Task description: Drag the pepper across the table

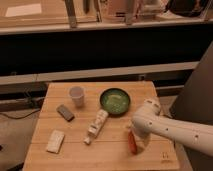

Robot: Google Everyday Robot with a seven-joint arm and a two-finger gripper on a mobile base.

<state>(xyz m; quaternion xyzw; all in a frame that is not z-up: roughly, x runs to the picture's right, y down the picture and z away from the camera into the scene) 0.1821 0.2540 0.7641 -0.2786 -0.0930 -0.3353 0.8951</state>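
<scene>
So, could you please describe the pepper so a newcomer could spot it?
On the wooden table, look in front of the green bowl. The pepper lies just below the gripper at the white arm's tip. It is slim and red-orange, unlike the white bottle nearby.

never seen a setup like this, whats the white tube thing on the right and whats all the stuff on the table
The white tube is a robot's arm, reaching in from the right. At its tip is the gripper, its claw-like hand, open above the upper end of a small red pepper near the front of the wooden table. There is one view only, from a camera looking down at the table. Also on it are a pale cup, a green bowl, a white bottle lying on its side, a small dark block and a white packet. The gripper doesn't hold the pepper yet.
</scene>
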